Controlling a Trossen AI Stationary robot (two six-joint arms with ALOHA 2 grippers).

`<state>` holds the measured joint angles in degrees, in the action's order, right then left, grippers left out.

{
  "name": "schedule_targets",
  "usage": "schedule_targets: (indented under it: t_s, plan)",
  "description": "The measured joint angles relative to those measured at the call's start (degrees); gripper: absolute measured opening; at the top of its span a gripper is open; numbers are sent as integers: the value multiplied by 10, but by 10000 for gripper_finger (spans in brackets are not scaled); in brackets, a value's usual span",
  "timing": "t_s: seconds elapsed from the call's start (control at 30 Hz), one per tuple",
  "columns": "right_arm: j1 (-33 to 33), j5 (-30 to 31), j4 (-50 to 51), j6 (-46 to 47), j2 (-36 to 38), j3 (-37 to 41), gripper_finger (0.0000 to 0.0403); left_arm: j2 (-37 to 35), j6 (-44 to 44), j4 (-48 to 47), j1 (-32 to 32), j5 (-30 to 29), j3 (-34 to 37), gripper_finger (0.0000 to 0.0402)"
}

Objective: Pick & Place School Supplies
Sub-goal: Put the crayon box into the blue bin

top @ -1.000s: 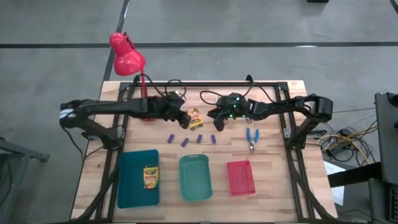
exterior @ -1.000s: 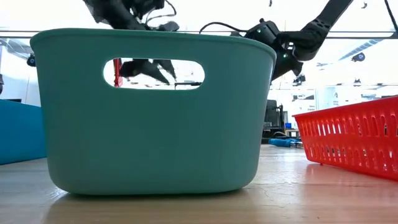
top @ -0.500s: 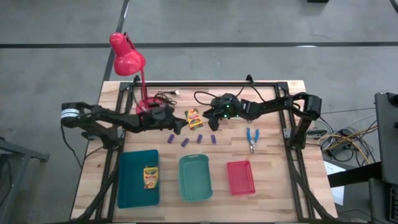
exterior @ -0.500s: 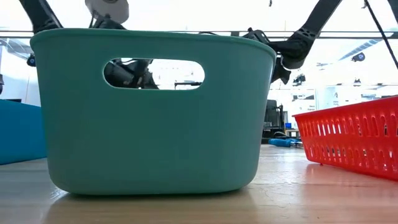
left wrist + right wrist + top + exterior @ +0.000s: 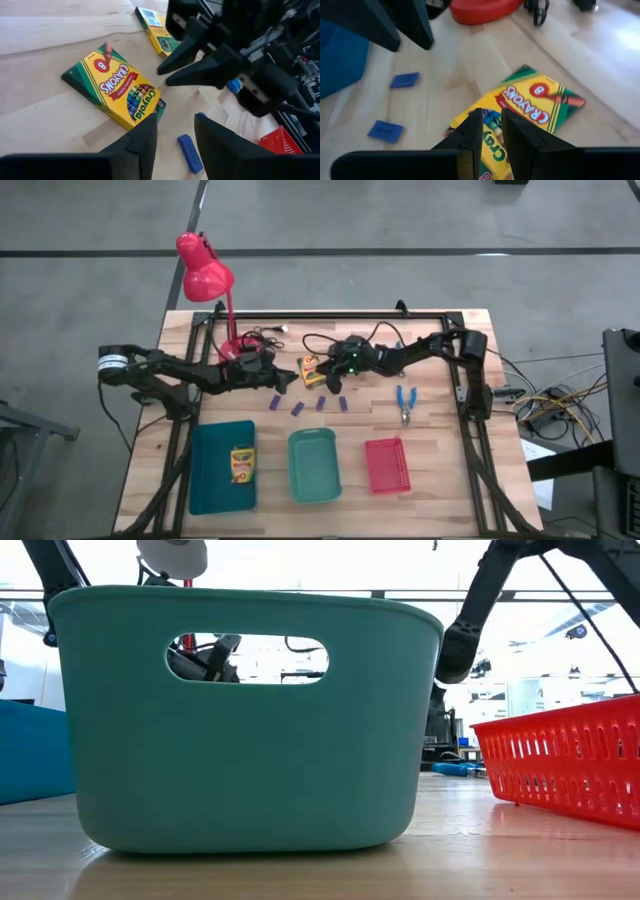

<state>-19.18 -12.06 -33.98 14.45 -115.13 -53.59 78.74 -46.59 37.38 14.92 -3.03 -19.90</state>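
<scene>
Step in hand: pickup of crayon box [image 5: 314, 369] lying flat mid-table behind the purple blocks [image 5: 297, 408]; right gripper [image 5: 333, 377] poised over it, jaws narrowly parted, empty; left gripper [image 5: 284, 380] beside, open, empty; next: descend, close.

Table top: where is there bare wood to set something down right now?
Bare wood lies right of the scissors, toward the table edge, and beside the red tray. It is crowded mid-table: the left gripper and right gripper flank the crayon box, with purple blocks just in front.
</scene>
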Motion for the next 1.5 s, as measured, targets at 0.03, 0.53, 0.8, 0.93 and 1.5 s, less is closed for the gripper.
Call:
schedule_targets:
  t_s: [0.03, 0.53, 0.8, 0.93, 1.5]
  plan:
    - [0, 0, 2, 5, -4, -3, 68, 0, 0, 0, 0, 0, 0, 135]
    - [-2, 73, 38, 22, -6, -8, 68, 14, -44, -83, 6, -40, 0, 135]
    - [-2, 75, 54, 29, -5, -8, 68, 70, -34, -81, 6, -13, -49, 135]
    - [-2, 76, 94, 29, -5, -7, 68, 107, -17, -82, 6, -8, -86, 135]
    - [2, 73, 81, 31, -4, -5, 68, 129, -11, -85, 7, 3, -108, 135]
